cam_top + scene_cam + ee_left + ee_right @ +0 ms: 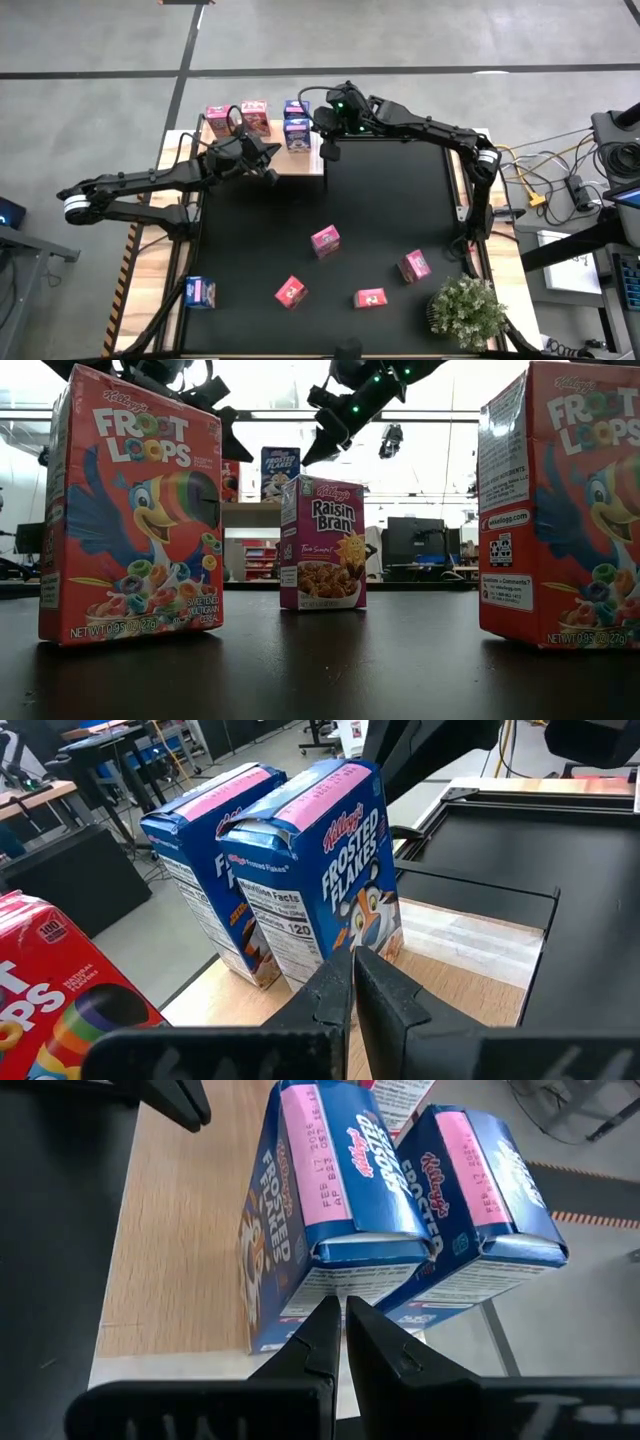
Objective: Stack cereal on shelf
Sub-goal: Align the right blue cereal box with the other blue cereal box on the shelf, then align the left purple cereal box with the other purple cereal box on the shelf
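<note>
Near edge, mat: I see a blue cereal box (202, 292) at the near left corner of the black mat (390, 200), with a potted plant (466, 311) at the near right corner.
Near row: two pink boxes stand upright close to the near edge, one (291, 291) left of centre and one (371, 298) just right of it.
Mid mat: I note a Raisin Bran box (325, 241) upright near the middle; a further pink box (415, 266) sits toward the right edge.
Low view: two Froot Loops boxes (130, 510) (560, 505) stand upright in the foreground, either side of the Raisin Bran box.
Shelf: the pale wooden shelf (300, 162) lies along the far left edge of the mat.
Shelf stock: two Froot Loops boxes (218, 120) (255, 118) stand at its far left; two blue Frosted Flakes boxes (296, 126) stand touching, side by side, at its far right.
Left gripper: the left gripper (352, 982) hovers over the shelf, just beside the Frosted Flakes pair; I read its jaws as together, holding nothing.
Right gripper: the right gripper (334, 1330) hangs just right of the Frosted Flakes pair at the shelf's right end; jaws together, nothing held.
</note>
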{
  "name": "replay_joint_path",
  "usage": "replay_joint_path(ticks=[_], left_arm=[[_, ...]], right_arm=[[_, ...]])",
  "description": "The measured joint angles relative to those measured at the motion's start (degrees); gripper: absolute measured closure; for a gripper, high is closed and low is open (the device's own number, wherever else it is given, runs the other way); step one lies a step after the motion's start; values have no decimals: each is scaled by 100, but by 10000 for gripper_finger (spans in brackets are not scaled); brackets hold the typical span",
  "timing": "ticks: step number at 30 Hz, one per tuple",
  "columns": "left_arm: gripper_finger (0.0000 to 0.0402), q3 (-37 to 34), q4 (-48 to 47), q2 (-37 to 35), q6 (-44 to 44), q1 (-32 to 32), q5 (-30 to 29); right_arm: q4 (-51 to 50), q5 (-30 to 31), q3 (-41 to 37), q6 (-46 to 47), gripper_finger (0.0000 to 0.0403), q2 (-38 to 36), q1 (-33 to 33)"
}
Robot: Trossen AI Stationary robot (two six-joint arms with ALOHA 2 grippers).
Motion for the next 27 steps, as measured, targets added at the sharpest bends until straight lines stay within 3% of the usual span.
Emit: replay_joint_path(ticks=[9, 15, 21, 27], left_arm=[[401, 0, 2, -2, -12, 0, 1], [401, 0, -60, -170, -90, -106, 0], [401, -2, -326, -611, -355, -765, 6], [401, -2, -339, -843, -403, -1807, 10]], right_arm=[[150, 1, 1, -2, 390, 0, 33], [-445, 238, 139, 25, 390, -193, 53], [-597, -263, -300, 273, 391, -755, 289], [166, -293, -1544, 493, 391, -1560, 907]])
